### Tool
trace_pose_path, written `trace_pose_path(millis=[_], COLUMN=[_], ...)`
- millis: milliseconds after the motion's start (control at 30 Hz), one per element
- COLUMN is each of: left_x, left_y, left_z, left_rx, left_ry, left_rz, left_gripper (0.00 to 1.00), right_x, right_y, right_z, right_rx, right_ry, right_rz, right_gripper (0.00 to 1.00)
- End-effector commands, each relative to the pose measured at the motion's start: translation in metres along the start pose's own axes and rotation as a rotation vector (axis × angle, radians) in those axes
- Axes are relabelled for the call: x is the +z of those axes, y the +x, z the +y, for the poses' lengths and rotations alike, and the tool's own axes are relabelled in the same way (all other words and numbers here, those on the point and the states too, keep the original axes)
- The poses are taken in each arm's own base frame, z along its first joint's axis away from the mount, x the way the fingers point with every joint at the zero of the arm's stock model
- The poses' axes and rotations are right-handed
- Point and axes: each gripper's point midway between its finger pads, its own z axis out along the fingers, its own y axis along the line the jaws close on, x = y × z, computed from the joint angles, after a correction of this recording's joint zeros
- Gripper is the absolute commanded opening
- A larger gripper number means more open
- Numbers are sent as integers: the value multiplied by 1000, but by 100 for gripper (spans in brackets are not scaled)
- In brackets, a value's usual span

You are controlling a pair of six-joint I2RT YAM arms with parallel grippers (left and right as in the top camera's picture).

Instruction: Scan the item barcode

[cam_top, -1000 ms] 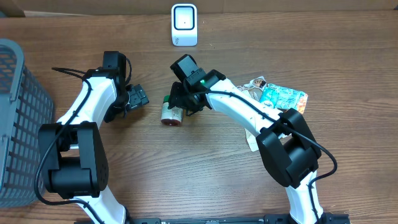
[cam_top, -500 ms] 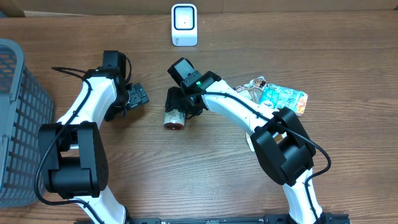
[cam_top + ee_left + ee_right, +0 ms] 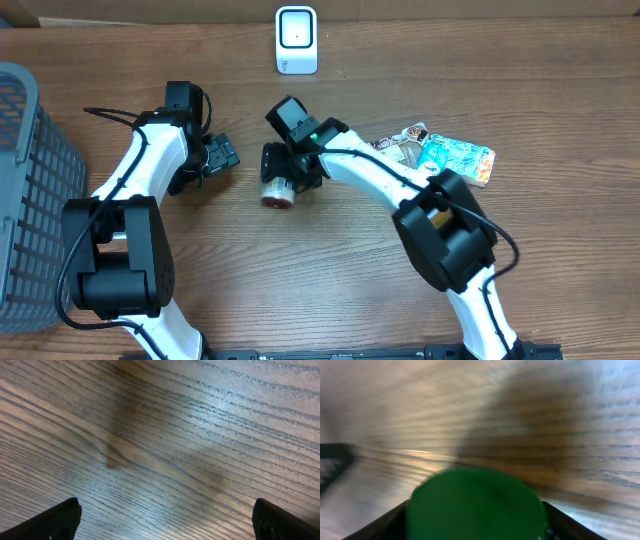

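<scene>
**A:** Since a second ago the right arm (image 3: 370, 170) has dipped slightly, and its wrist still sits over the bottle (image 3: 277, 192). The left arm (image 3: 150, 165) hasn't stirred.

**B:** Where does the bottle lie?

**A:** On its side on the bench (image 3: 350, 280), well short of the scanner (image 3: 297, 40) at the far edge. Its red end points toward the near edge. Its green cap (image 3: 475, 505) fills the lower middle of the right wrist view, blurred.

**B:** Are the right jaws holding it?

**A:** Can't tell. They stand either side of the cap, but the blur hides whether they press on it or merely flank it.

**B:** And the left jaws?

**A:** Wide and empty over bare wood, left of the bottle and apart from it.

**B:** Which step is this?

**A:** My guess is getting hold of the bottle, ahead of any scan. No barcode shows from above.

**B:** Next move?

**A:** It calls for a sure grip near the cap and a lift clear of the bench. Then comes a carry toward the scanner, with the label turned to face its window. A round bottle may roll if nudged, so the jaws should close squarely.
</scene>
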Motion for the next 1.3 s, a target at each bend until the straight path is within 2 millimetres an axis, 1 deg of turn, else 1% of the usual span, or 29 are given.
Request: trace_pose_path(millis=[0, 100, 233, 333, 367, 433, 467, 667, 733, 900, 1000, 1067, 1167, 1233, 1267], left_x=[4, 4, 4, 4, 4, 4, 4, 4, 4, 4, 4, 4, 4, 4, 4], left_y=[1, 1, 1, 1, 1, 1, 1, 1, 1, 1, 1, 1, 1, 1, 1], left_z=[4, 4, 4, 4, 4, 4, 4, 4, 4, 4, 4, 4, 4, 4, 4], left_rx=[-6, -6, -6, -6, -6, -6, -6, -6, -6, -6, -6, -7, -6, -7, -6], left_ry=[-17, -17, -17, -17, -17, -17, -17, -17, -17, -17, -17, -17, -17, -17, -17], left_rz=[2, 2, 2, 2, 2, 2, 3, 2, 2, 2, 2, 2, 2, 2, 2], left_gripper=[99, 99, 100, 100, 100, 100, 100, 100, 100, 100, 100, 100, 100, 100, 100], right_x=[30, 30, 30, 29, 28, 22, 19, -1, -8, -18, -21, -24, -26, -28, -30], right_y=[18, 18, 19, 19, 18, 15, 14, 0, -4, -7, -6, -8, -11, -11, -11], right_z=[-29, -28, -29, -31, -31, -29, -28, -29, -32, -35, -39, -47, -50, -49, -48], right_rx=[2, -1, -3, -22, -32, -71, -81, -156, -159, -155, -90, -26, -5, 6, 6], right_ry=[101, 99, 103, 106, 110, 113, 119, 197, 235, 268, 287, 320, 322, 317, 315], right_rz=[43, 43, 46, 51, 53, 57, 56, 20, 8, 5, 5, -10, -17, -13, -13], right_gripper=[79, 77, 68, 64, 61, 52, 50, 50, 50, 50, 48, 48, 44, 47, 56])
